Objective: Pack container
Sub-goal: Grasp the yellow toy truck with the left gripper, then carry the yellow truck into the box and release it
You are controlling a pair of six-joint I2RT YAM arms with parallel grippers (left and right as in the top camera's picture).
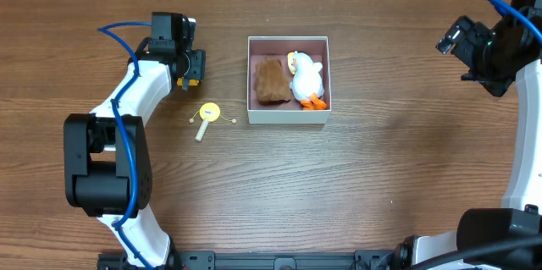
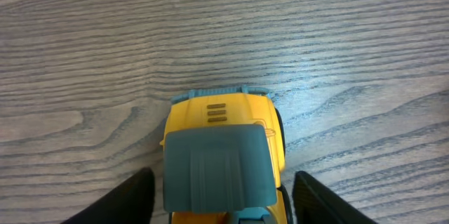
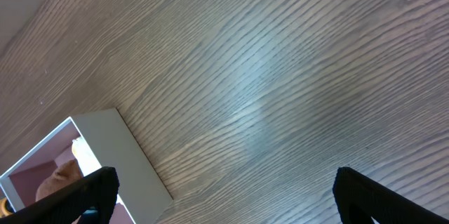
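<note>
The container [image 1: 288, 117] is a square white-walled box with a pinkish floor at the table's middle. A brown plush [image 1: 270, 80] and a white duck plush [image 1: 306, 78] lie inside it. A yellow toy truck [image 1: 196, 66] with a grey-blue bucket stands on the table left of the box. My left gripper [image 1: 188, 65] is open, with a finger on each side of the truck [image 2: 221, 147] and gaps showing in the left wrist view [image 2: 224, 203]. My right gripper [image 1: 453, 37] is open and empty, raised at the far right [image 3: 228, 196]. The box's corner [image 3: 123, 154] shows in the right wrist view.
A small yellow round toy on a pale stick [image 1: 207, 116] lies on the wooden table between the truck and the box's front left corner.
</note>
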